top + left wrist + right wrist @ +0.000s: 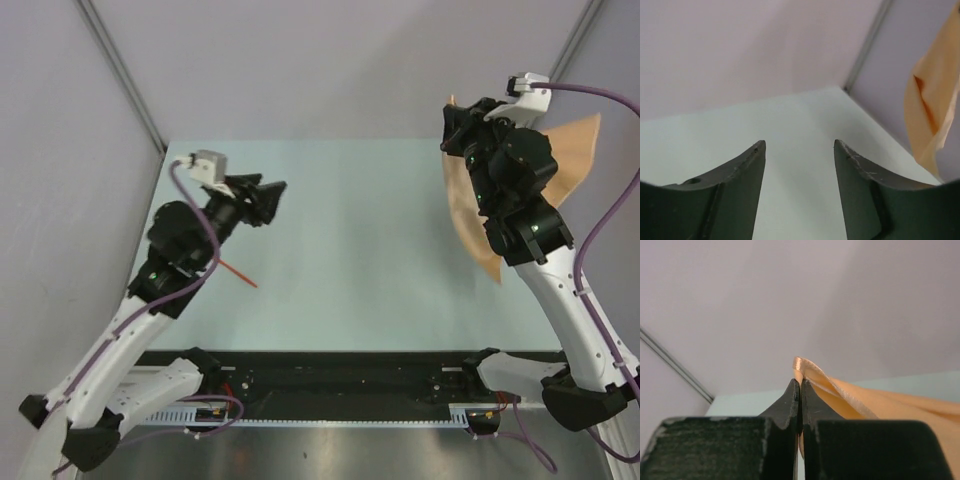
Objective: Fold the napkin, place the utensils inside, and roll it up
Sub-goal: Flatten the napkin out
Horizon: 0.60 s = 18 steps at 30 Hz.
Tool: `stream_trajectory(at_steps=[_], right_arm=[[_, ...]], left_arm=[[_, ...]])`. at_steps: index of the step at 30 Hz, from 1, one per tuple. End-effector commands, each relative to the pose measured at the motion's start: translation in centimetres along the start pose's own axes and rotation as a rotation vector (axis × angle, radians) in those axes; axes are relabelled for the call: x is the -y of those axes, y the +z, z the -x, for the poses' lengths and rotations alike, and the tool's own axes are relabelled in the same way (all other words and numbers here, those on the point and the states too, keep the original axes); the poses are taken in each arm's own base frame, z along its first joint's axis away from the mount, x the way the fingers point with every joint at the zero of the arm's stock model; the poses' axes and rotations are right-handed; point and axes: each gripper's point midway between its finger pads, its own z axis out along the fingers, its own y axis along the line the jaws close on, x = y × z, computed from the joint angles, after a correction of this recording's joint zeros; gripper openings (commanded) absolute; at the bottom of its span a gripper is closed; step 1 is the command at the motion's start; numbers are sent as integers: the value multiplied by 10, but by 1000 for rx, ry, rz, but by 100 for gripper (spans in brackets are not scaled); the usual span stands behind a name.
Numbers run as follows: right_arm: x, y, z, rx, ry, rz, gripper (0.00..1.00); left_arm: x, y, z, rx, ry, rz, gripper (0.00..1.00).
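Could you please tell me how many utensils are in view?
1. The utensil lies on the left half of the table. More may be hidden behind the napkin or the arms.

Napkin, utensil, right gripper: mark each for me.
napkin (578,150), top view, on the cloth's upper right flap.
utensil (240,275), top view, middle of the thin red stick.
right gripper (800,386), right wrist view, where the shut jaws pinch the napkin's edge.

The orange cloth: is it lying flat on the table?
No, the right gripper pinches one edge of the napkin and holds it up, so it hangs in folds.
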Motion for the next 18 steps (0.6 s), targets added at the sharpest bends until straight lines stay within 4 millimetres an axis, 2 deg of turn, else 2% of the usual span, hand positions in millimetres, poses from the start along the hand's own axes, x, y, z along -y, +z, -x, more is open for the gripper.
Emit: stream_trajectory(at_steps=[1, 3, 4, 5, 9, 11, 14, 16, 17, 18], right_arm=[[5, -7, -21, -78, -50, -48, 0], [-7, -9, -27, -90, -57, -31, 0], [-6, -8, -27, -85, -73, -58, 0], [-15, -9, -30, -91, -71, -47, 0], [-28, -1, -51, -106, -77, -58, 0], [-38, 3, -74, -146, -75, -44, 0], [-44, 7, -104, -191, -74, -56, 0], [-37, 6, -133, -234, -91, -95, 0], [-31, 7, -143, -246, -76, -121, 0], [-25, 5, -163, -282, -90, -134, 0]], left_arm=[[46, 14, -66, -156, -119, -257, 66], [52, 13, -83, -192, -120, -298, 75], [55, 12, -89, -210, -120, -317, 82], [62, 10, -104, -250, -127, -360, 85], [76, 5, -155, -325, -144, -437, 93], [73, 4, -187, -377, -166, -428, 96], [64, -1, -219, -439, -197, -386, 97], [46, -7, -240, -469, -208, -288, 97], [41, -9, -245, -474, -209, -263, 97], [37, -13, -246, -468, -207, -244, 98]])
